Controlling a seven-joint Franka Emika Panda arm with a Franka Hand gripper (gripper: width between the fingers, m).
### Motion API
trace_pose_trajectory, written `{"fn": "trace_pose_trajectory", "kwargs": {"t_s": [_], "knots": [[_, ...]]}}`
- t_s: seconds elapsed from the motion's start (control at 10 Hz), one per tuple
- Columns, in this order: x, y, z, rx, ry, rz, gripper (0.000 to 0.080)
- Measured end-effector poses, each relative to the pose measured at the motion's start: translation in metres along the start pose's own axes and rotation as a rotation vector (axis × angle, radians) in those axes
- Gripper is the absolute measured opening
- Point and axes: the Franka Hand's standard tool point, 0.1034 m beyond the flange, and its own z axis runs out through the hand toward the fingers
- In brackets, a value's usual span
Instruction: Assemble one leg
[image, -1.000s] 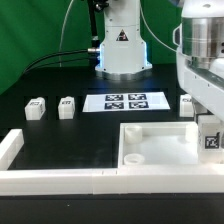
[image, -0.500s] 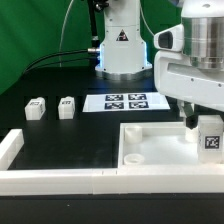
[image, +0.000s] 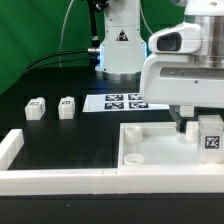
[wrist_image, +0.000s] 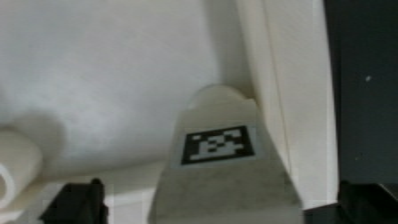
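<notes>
You see the fingers (image: 203, 137) open around a leg (image: 210, 134) over the white tray (image: 150, 135); three more legs (image: 52, 107) sit on the bench (image: 70, 140).

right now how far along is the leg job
Nothing looks finished. In hand: the gripper is open around one leg over the tray, at its near corner on the exterior view's right. Left: seating it. Three other legs lie loose on the table.
</notes>
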Motion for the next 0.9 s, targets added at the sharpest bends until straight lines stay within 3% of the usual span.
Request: {"fn": "trace_pose_trajectory", "kwargs": {"t_s": [0.4, 0.5, 0.6, 0.7, 0.8, 0.9], "knots": [[0.0001, 0.0001, 0.0001, 0.000, 0.002, -0.085, 0.0649], [0.0001, 0.0002, 0.0001, 0.000, 0.002, -0.085, 0.0534], [0.0001, 0.0002, 0.0001, 0.000, 0.002, -0.085, 0.0534], [0.0001, 0.0001, 0.0001, 0.000, 0.002, -0.085, 0.0352], [0.0001, 0.0002, 0.0001, 0.000, 0.002, -0.085, 0.0293], [0.0001, 0.0001, 0.0001, 0.000, 0.002, -0.085, 0.0293]]}}
